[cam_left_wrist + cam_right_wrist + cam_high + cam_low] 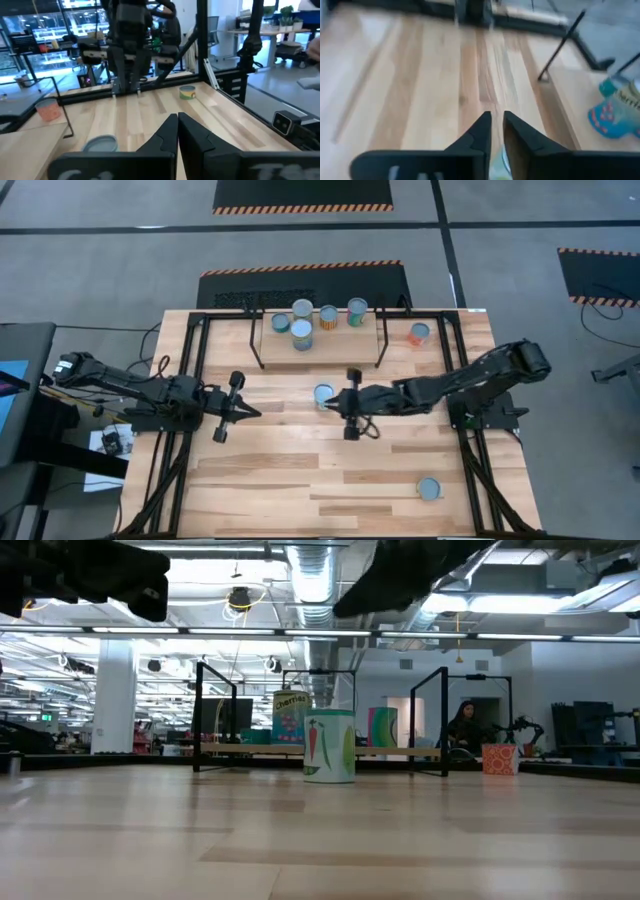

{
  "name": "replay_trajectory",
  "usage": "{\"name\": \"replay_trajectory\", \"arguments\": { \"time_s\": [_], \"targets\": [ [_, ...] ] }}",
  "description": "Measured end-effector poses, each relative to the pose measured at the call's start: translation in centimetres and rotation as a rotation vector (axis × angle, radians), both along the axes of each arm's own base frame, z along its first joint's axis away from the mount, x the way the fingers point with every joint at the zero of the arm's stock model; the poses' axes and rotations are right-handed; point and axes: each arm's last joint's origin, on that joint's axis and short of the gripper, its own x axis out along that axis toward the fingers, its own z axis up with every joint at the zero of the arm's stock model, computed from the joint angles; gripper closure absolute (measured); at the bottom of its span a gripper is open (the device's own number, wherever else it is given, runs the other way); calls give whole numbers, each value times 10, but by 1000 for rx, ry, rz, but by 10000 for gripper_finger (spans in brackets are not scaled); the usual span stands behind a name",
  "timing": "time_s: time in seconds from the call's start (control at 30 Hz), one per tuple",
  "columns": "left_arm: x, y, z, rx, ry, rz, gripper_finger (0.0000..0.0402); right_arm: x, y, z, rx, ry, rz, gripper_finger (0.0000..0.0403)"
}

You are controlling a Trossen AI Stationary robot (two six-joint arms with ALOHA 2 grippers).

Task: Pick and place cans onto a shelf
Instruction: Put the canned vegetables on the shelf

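Observation:
Several cans stand on the shelf point(320, 345) at the far middle of the table; one of them point(616, 111) has a teal label. A green-labelled can point(329, 745) stands upright at mid table point(324, 395). My right gripper point(333, 401) hovers above this can, its fingers a little apart point(497, 125), touching nothing. An orange can point(419, 333) stands to the right of the shelf. Another can point(429, 489) stands near the table's near right corner. My left gripper point(250, 412) is shut and empty, drawn back at the table's left point(177, 120).
The shelf's thin black legs point(381, 340) stand on the tabletop. A black frame point(200, 360) runs along the table's left and right sides. Bare wood point(300, 480) lies toward the near edge. A person point(465, 730) sits far behind the table.

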Motion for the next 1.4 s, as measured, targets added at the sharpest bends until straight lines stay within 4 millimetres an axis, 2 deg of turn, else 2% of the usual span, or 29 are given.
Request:
{"name": "replay_trajectory", "arguments": {
  "time_s": [0.17, 0.3, 0.53, 0.7, 1.03, 1.13, 1.27, 1.4],
  "targets": [
    [1, 3, 0, -2, 1, 24, 400, 22, -1, -14, -17, 169, -31, 278],
    [1, 4, 0, -4, 5, 33, 400, 38, -10, -30, -33, 271, -63, 243],
    [1, 4, -2, -6, 17, 35, 400, 53, -24, -52, -54, 393, -99, 223],
    [1, 4, -2, -5, 21, 36, 400, 56, -28, -62, -59, 434, -109, 249],
    [1, 5, -2, -5, 21, 55, 400, 55, -28, -62, -78, 454, -83, 381],
    [1, 5, -2, -5, 21, 56, 400, 55, -28, -61, -79, 459, -65, 391],
    [1, 5, -2, -4, 21, 61, 400, 54, -24, -45, -82, 475, -51, 376],
    [1, 5, -2, -5, 23, 66, 400, 48, -26, -4, -107, 418, -86, 385]
  ]
}}
